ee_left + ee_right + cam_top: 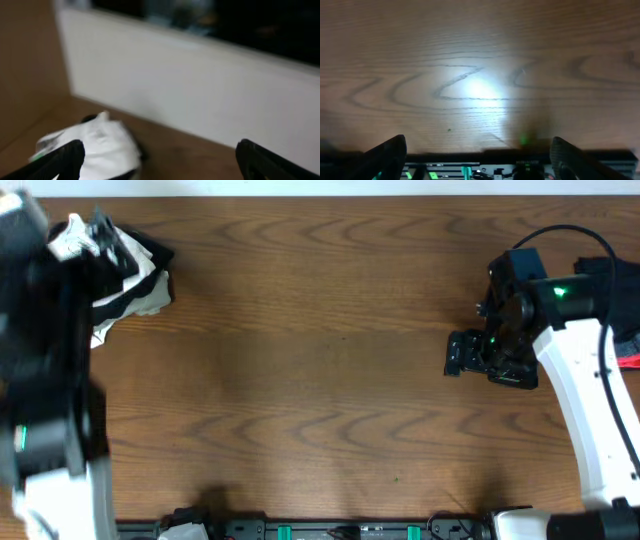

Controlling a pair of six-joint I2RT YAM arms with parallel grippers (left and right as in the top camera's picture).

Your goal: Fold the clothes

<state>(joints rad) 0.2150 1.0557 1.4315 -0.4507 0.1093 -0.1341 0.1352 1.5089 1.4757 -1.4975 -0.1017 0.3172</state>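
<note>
Found the white T-shirt crumpled in a heap at the far left corner of the table, close to its far edge. Noted dark cloth bunched against the heap on the side toward the table's middle; cannot tell whether print or a separate garment.

Placed the left gripper over that same corner of the table. Fingers spread wide, nothing between them. In the left wrist view, saw the shirt just behind one finger; contact not readable through the blur.

Placed the right gripper above the table's right half, well apart from the shirt. Fingers wide apart, gripping nothing, only bare wood grain beneath.

Spotted a red scrap at the table's right edge, mostly cut off by the frame.
</note>
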